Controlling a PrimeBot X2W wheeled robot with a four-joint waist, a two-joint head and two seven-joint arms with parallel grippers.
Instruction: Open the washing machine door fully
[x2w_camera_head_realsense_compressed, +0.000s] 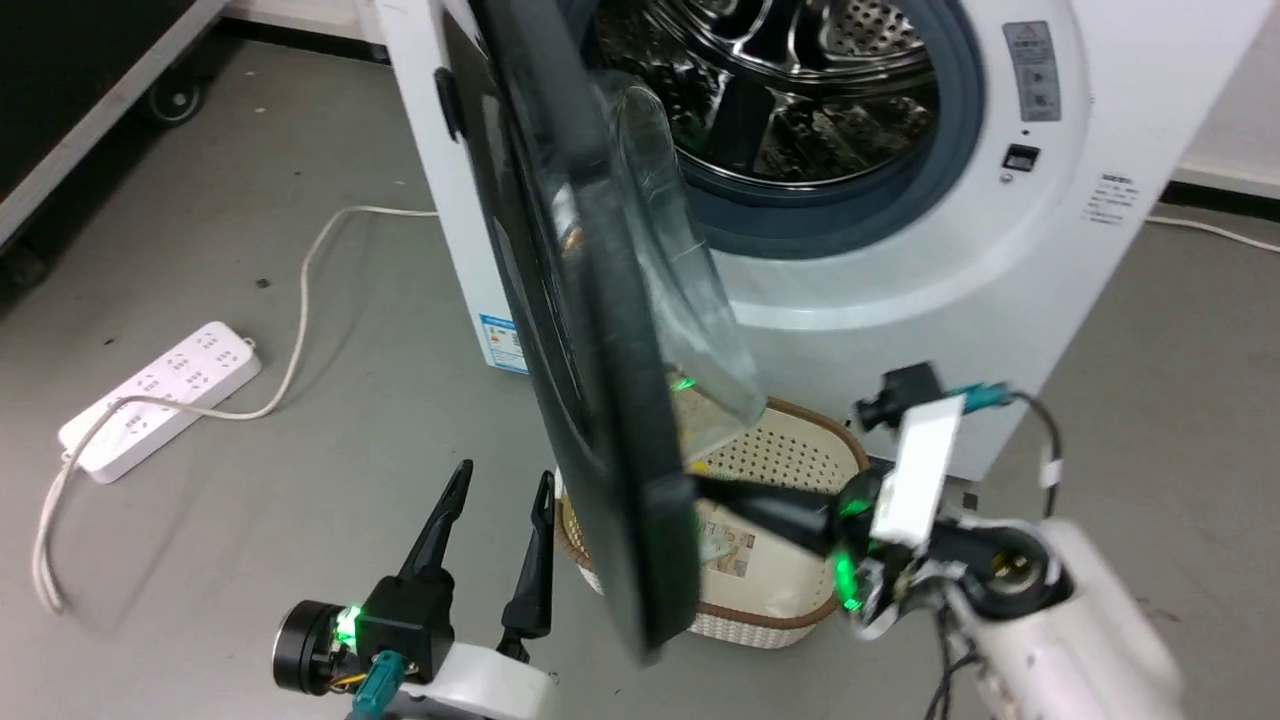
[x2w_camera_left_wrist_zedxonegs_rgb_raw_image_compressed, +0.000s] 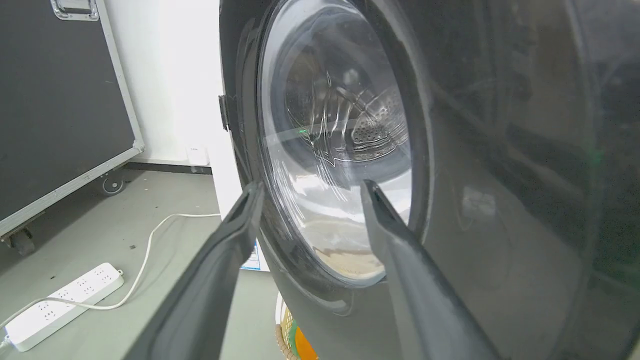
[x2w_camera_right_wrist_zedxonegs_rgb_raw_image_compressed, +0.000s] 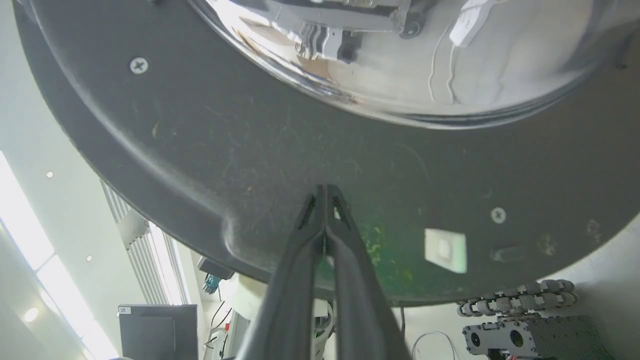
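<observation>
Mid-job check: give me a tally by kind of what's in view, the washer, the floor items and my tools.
washing machine: 1
laundry basket: 1
white power strip: 1
black wheeled case: 1
tools: 2, left tool and right tool
Total: 6

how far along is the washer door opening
Done: the washing machine door is unlatched and swung out, baring the drum. In hand: the shut right gripper sets its tips on the door's inner rim; the left gripper hangs open beside it. Left: the door stands only partway open.
</observation>
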